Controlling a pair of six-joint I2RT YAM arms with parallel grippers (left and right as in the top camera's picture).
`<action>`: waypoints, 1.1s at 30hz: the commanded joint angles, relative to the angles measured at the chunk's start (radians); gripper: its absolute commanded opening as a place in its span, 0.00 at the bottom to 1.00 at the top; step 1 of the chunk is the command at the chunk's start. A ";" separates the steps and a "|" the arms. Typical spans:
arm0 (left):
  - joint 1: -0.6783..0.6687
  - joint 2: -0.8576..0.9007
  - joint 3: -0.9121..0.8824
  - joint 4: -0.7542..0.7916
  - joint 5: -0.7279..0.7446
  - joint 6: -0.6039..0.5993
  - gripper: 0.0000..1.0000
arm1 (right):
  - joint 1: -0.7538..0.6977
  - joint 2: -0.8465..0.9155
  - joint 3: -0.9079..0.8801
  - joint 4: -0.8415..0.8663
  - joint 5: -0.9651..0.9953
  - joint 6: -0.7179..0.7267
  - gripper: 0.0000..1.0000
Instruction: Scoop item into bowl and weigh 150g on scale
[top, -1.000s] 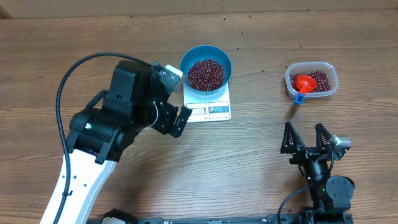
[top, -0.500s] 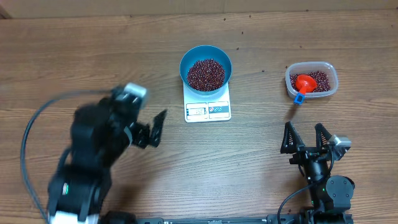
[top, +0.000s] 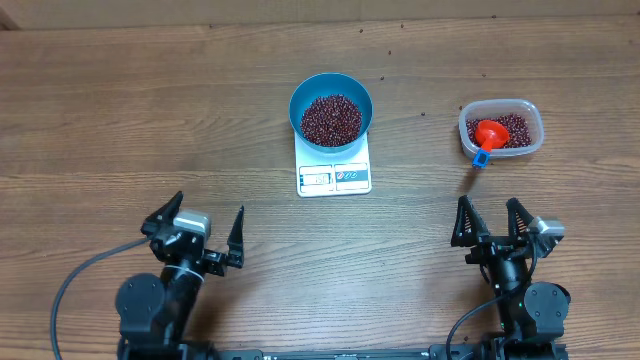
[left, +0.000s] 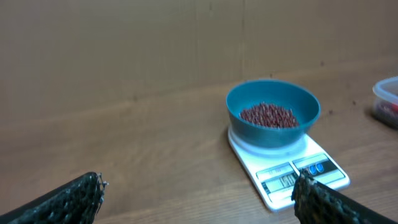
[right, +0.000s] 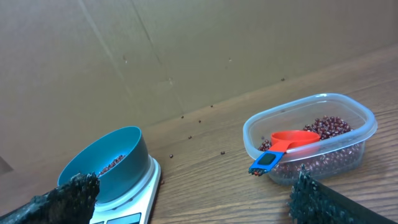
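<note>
A blue bowl (top: 297, 104) holding a heap of dark red beans (top: 331, 118) stands on the white scale (top: 335, 177) at the table's middle back. The left wrist view shows the bowl (left: 273, 132), its beans (left: 268, 114) and the scale (left: 292, 172) ahead to the right. My left gripper (top: 207, 214) stands open near the front left edge, well clear of the scale, nothing between its fingers. My right gripper (top: 488, 208) is open and empty at the front right. In the right wrist view the bowl (right: 134, 169) and scale (right: 135, 200) lie to the left.
A clear plastic tub (top: 536, 120) at the back right holds more beans and a red scoop (top: 488, 135) with a blue handle end hanging over the rim. The right wrist view shows the tub (right: 367, 121) and scoop (right: 287, 142) just ahead. A few stray beans dot the wood near the bowl.
My left arm has drawn back from beside the scale to the front left of the table, its gripper still open. The right arm, bowl and scoop have not moved.
</note>
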 joint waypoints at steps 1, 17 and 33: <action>0.011 -0.054 -0.084 0.096 0.004 0.013 0.99 | 0.006 -0.010 -0.011 0.003 -0.002 0.003 1.00; 0.033 -0.205 -0.306 0.170 -0.140 0.013 0.99 | 0.006 -0.010 -0.011 0.003 -0.002 0.003 1.00; 0.032 -0.229 -0.306 0.137 -0.145 0.005 1.00 | 0.006 -0.010 -0.011 0.003 -0.002 0.003 1.00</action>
